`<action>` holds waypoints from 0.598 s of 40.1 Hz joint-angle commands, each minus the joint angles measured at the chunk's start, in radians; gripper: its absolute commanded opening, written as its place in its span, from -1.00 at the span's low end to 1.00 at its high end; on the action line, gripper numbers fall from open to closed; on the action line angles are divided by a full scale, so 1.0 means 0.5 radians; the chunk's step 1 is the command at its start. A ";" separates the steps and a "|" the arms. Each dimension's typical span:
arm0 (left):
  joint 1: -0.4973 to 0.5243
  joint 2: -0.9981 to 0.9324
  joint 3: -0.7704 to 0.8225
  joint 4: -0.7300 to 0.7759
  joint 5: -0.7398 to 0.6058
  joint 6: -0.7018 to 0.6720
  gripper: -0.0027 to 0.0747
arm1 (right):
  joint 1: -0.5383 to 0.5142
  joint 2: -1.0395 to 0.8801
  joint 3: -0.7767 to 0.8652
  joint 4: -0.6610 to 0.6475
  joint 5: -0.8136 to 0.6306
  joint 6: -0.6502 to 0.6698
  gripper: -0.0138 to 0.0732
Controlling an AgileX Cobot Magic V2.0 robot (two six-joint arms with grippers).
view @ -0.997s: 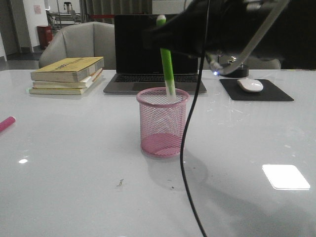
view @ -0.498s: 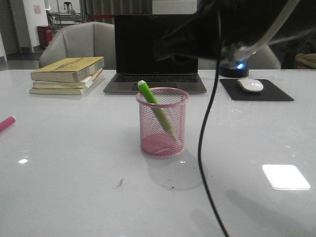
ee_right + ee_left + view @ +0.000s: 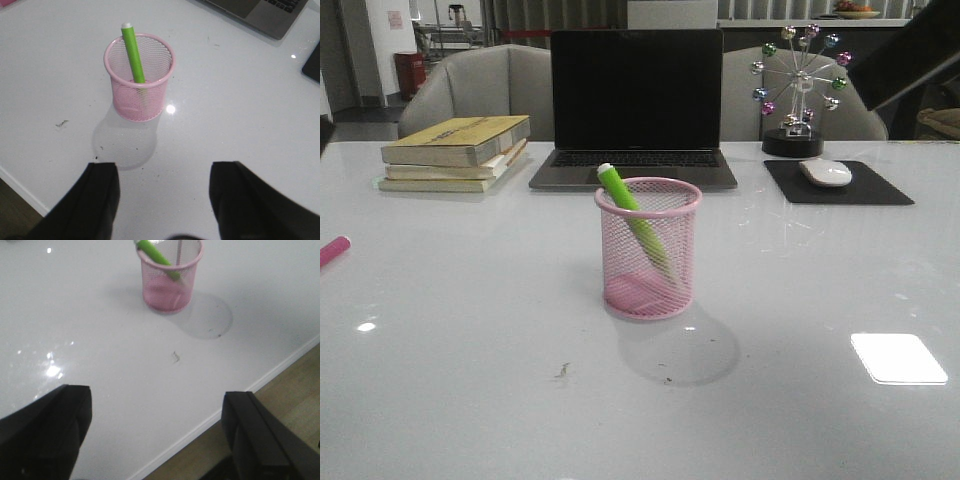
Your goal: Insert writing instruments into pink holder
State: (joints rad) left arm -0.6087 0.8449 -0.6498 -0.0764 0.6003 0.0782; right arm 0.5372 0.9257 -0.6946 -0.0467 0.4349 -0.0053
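With the lime green marker (image 3: 633, 218) already leaning inside the pink wire-mesh cup (image 3: 649, 248), take the light, stiff, slick magenta marker (image 3: 333, 249) far left of that cup mid-barrel; both the left gripper (image 3: 155, 432) and right gripper (image 3: 164, 197) stand apart, empty.

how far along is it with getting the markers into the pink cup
About halfway. The green marker already leans inside the pink holder, its white end above the rim. Nothing is in hand: the left hand and right hand are both open and empty. Left to do: the pink marker lies on the table at the far left edge of the front view.
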 commanded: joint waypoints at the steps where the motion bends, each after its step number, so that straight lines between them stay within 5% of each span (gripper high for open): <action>1: 0.128 0.122 -0.172 0.005 0.001 -0.024 0.57 | -0.001 -0.036 -0.034 -0.007 -0.087 -0.024 0.48; 15: 0.873 0.691 -0.601 0.020 0.158 -0.024 0.57 | -0.001 -0.036 -0.034 -0.007 -0.029 -0.024 0.48; 24: 1.140 1.176 -0.910 0.020 0.224 -0.024 0.57 | -0.001 -0.036 -0.034 -0.007 -0.029 -0.024 0.48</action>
State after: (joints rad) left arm -0.0779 1.3785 -1.0212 -0.0645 0.7407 0.0750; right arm 0.5372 0.9220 -0.6842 -0.0467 0.4827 -0.0053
